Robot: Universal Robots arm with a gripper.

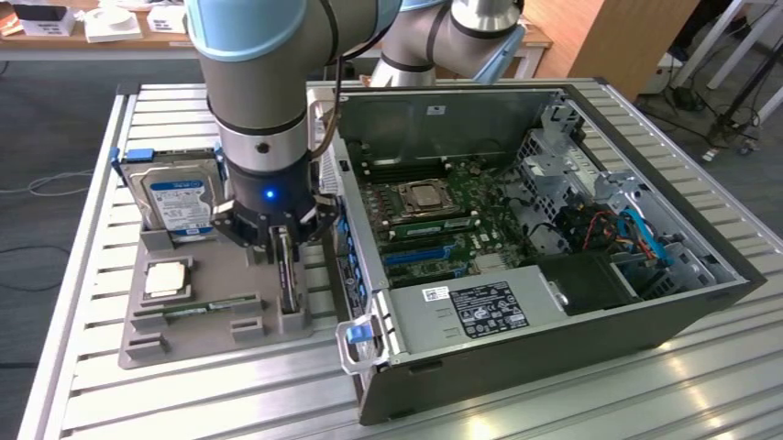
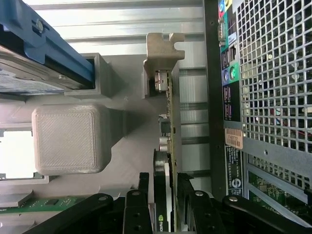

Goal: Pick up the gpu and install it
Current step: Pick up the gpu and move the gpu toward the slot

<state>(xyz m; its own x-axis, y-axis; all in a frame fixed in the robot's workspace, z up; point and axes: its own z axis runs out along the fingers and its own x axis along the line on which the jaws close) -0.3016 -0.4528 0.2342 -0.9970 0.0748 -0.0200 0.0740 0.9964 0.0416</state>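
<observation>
Slatted metal table carries a grey parts holder beside an open computer case

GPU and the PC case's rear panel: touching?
Apart. The wrist view shows the gpu standing edge-on in the gray holder, with bare table slats between it and the case's rear panel.

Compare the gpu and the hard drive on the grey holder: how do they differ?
The gpu is a thin dark card on edge; the hard drive is a thicker silver block with a blue label. The gripper hangs right over the gpu; the hard drive stands free of it. Both stand in the grey holder.
</observation>
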